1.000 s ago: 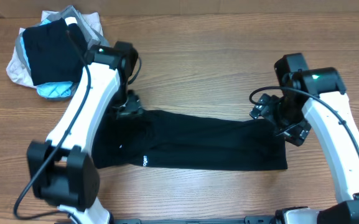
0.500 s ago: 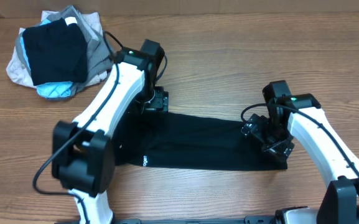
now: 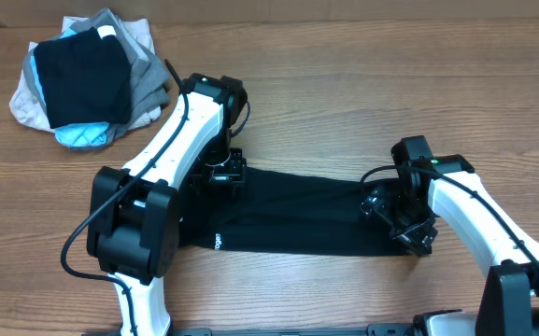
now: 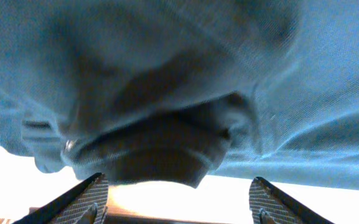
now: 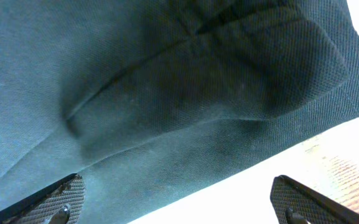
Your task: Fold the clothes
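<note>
While left end effector (image 4: 178, 200) and right end effector (image 5: 182, 202) hover spread over the black soft-fabric shirt (image 3: 297, 219) — next, probably, pinch its ends.

Overhead is evenly lit and sharp; both wrist views show the shirt (image 4: 167, 74) blue-tinted and soft-focused close up against a glaring, overexposed table (image 5: 247, 186)

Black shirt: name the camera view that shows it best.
Overhead: the black shirt lies nearly whole as a long strip, its white lettering visible. Both wrist views show only close-up folds of its fabric.
</note>
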Robot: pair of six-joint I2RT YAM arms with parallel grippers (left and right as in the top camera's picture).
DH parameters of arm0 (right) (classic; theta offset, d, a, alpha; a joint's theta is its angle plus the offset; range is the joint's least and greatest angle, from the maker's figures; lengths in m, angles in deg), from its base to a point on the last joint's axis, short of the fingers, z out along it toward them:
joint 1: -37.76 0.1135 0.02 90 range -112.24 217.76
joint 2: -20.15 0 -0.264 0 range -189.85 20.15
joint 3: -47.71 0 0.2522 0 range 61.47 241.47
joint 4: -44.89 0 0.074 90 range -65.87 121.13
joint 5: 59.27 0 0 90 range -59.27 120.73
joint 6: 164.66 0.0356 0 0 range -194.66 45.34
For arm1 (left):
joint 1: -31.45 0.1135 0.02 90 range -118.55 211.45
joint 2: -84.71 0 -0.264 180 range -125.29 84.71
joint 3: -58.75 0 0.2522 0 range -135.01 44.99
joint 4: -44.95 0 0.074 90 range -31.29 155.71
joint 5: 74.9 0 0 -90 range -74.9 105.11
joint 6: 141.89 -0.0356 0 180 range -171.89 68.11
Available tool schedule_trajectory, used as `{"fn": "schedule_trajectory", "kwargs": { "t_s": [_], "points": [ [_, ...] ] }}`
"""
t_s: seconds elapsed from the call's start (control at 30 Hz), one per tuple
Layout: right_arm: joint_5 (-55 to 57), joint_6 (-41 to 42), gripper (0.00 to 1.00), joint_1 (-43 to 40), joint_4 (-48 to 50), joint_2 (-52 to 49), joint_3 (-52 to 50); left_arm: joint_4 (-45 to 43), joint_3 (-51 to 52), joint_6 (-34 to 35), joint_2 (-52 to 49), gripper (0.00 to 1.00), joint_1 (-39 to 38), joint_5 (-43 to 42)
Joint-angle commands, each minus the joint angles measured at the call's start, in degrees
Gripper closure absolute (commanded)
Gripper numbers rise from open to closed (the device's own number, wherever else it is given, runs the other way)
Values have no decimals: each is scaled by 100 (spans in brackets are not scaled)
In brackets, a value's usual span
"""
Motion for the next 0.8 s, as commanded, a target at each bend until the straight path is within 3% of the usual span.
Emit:
{"fn": "schedule_trajectory", "kwargs": {
  "t_s": [0.0, 0.3, 0.63, 0.77],
  "points": [
    [-9, 144, 0, -15, 52, -4, -26, 151, 35, 162, -63, 26, 42, 44],
    [42, 168, 0, -15, 332, -4, -26, -651, 544, 387, -63, 31, 140, 39],
    [514, 319, 3, -15, 498, -85, -28, -966, 909, 404, -63, 52, 291, 92],
    [551, 321, 11, -15, 560, -92, -28, -857, 909, 396, -63, 82, 411, 157]
  ]
}}
